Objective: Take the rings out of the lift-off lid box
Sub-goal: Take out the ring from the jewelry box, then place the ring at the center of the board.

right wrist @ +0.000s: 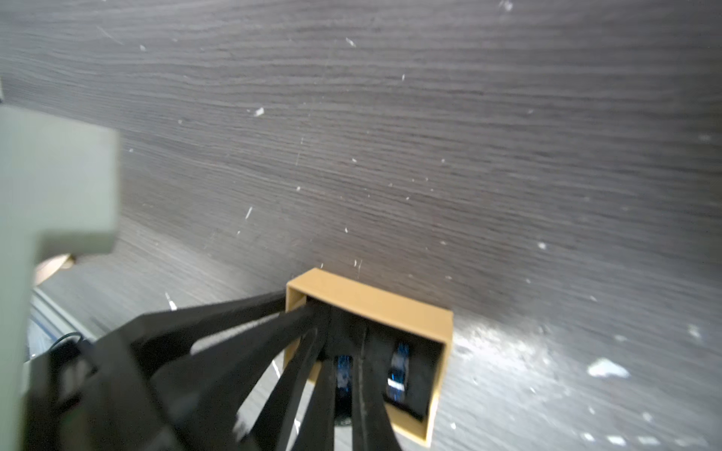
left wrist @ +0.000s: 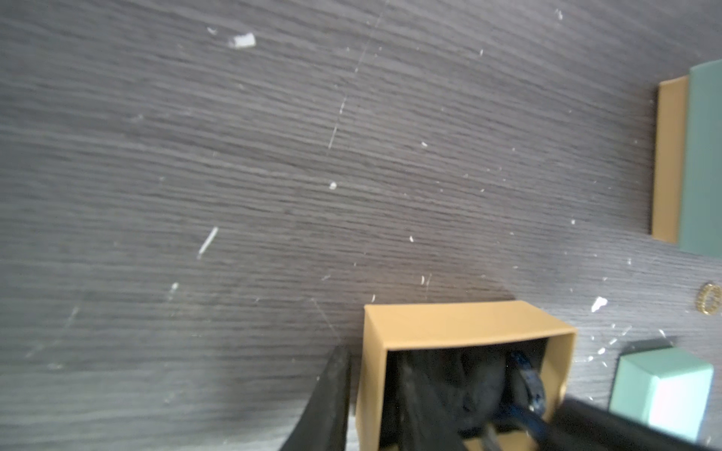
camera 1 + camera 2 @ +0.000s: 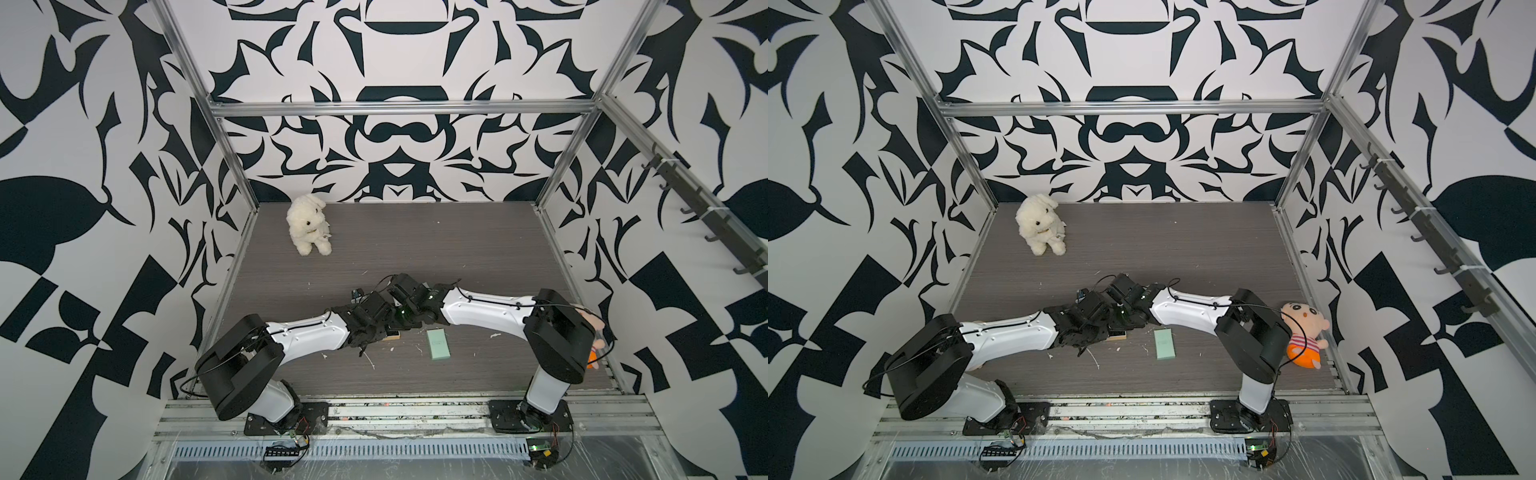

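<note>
The lift-off lid box's open tan base (image 2: 461, 324) (image 1: 375, 300) (image 3: 392, 336) stands mid-table under both wrists. My left gripper (image 2: 371, 371) is shut on its side wall, one finger outside and one inside. My right gripper (image 1: 345, 363) reaches down into the box and is shut on a dark, blue-glinting ring (image 1: 344, 375). A second dark ring (image 1: 398, 375) (image 2: 529, 380) stands upright in the black insert beside it. A small pale gold beaded ring (image 2: 709, 298) lies on the table outside the box. Both top views hide the box's inside behind the arms.
A mint lid (image 3: 437, 343) (image 3: 1165, 343) lies flat to the right of the box. The left wrist view shows a further mint piece (image 2: 664, 386) and a mint-and-tan box (image 2: 703, 156). A white plush dog (image 3: 309, 224) sits far left, a doll (image 3: 1304, 332) by the right arm.
</note>
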